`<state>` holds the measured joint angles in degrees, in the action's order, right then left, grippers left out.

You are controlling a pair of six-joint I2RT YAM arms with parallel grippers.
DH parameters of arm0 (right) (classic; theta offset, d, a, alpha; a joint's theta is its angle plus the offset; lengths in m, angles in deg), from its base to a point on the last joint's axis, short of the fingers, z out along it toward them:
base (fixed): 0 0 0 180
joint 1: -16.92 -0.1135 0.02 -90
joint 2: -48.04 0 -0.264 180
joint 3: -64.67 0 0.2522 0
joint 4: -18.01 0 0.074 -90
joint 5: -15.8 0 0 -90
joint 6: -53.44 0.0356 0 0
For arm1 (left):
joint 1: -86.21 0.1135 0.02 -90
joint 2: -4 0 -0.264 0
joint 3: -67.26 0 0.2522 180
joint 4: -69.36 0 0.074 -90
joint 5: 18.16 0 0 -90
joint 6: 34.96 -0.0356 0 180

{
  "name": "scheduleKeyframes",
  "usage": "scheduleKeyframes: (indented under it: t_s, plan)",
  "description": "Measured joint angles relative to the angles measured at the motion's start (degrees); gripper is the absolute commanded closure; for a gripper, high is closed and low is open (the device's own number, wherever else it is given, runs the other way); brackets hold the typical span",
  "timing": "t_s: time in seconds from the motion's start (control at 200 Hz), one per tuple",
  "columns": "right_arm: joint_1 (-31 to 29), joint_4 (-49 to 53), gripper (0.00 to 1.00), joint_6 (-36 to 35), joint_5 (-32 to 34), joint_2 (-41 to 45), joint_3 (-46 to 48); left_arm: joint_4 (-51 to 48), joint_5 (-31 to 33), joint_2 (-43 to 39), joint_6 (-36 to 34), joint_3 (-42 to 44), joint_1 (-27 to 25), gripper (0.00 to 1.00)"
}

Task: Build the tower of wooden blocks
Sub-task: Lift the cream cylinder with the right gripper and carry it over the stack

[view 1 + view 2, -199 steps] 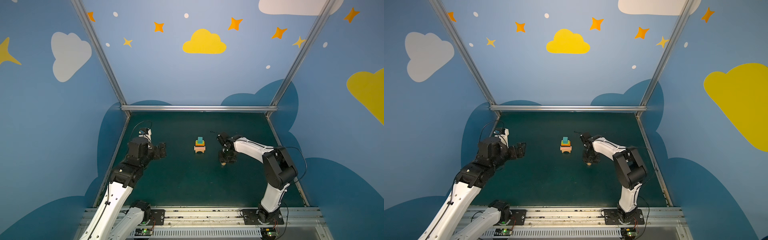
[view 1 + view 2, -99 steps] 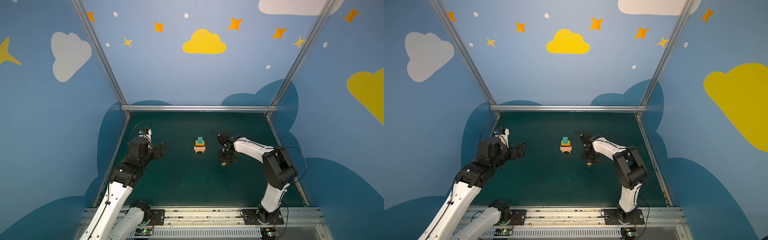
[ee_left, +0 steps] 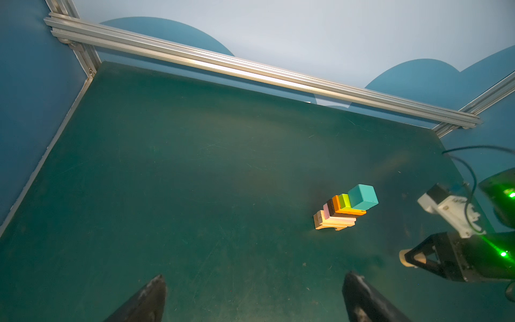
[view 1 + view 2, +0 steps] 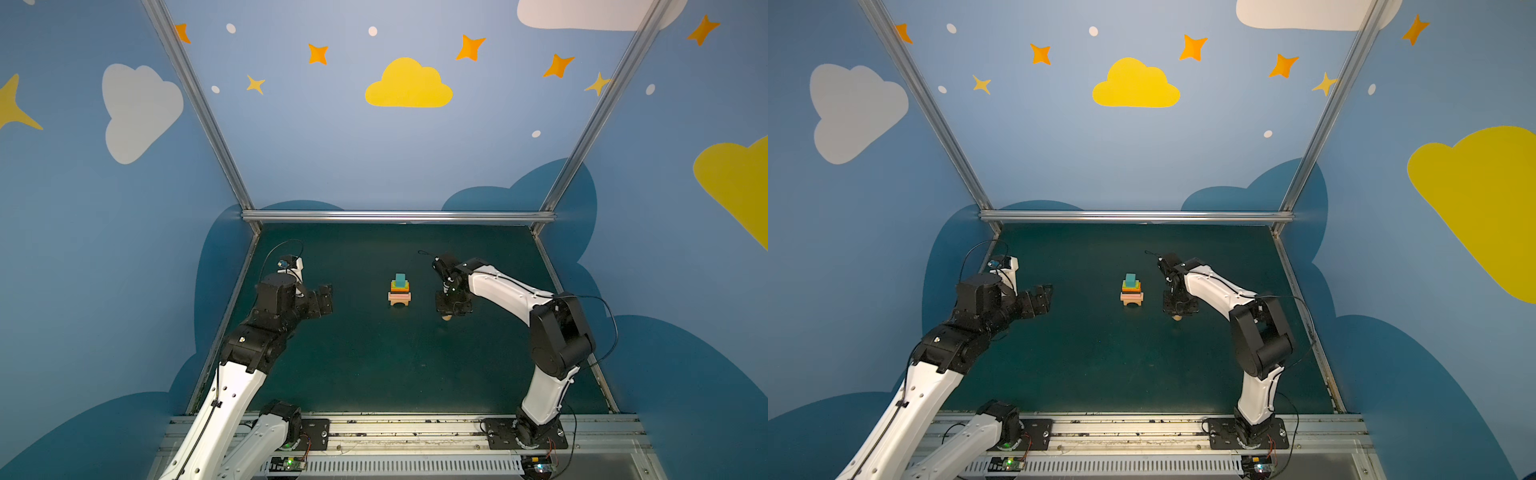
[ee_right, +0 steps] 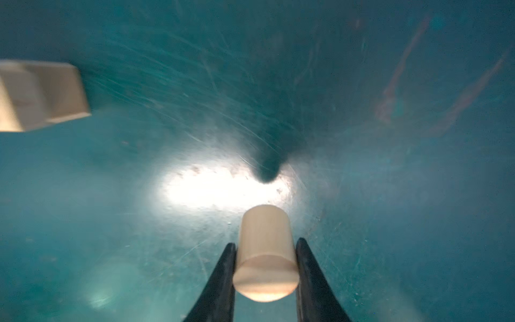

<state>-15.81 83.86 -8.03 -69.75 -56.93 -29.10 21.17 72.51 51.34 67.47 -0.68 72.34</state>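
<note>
Our right gripper (image 5: 266,242) pinches the tan short cylinder (image 5: 264,251) between its tips, jaws narrowed across the curved sides; we judge it light, stiff and slippery there.

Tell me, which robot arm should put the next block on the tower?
Probably right: the right fingers pinch the tan cylinder close beside the tower, whose teal cube top is bare. The left fingers stand open and empty, farther off.
</note>
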Motion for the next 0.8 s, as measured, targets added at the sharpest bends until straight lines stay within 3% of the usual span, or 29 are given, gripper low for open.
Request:
scheduleKeyframes:
  t_s: [0.37,0.801]
  plan:
    - [-1.03,12.11,0.74,-6.60,1.18,-1.33,-20.72,0.04,-1.79,0.31,0.07,0.00,0.48,0.02]
    - [-4.76,24.09,0.74,-13.22,2.19,-14.88,-45.11,0.37,-3.63,0.72,0.42,0.00,1.38,0.02]
